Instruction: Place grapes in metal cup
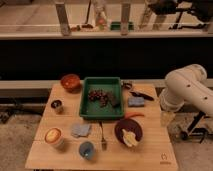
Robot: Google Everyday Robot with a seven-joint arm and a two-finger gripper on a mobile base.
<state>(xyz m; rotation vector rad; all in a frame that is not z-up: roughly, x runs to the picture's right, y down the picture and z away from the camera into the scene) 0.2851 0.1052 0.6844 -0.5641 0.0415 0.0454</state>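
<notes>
The grapes (97, 95), a small dark reddish bunch, lie in the green tray (86, 109) at the middle of the wooden table, next to a flat dark block (114, 100). The metal cup (57, 106), small and shiny with a dark inside, stands at the table's left side, well left of the tray. My white arm (186, 91) is at the right of the table. My gripper (166, 118) hangs in the air beside the table's right edge, far from the grapes and the cup.
An orange bowl (70, 81) sits at the back left. At the front are a pale cup with an orange inside (53, 136), a blue cup (87, 150), a grey cloth (80, 130), a fork (103, 138) and a dark bowl (128, 132). A carrot (132, 115), a blue sponge (136, 101) and a black tool (140, 94) lie right of the tray.
</notes>
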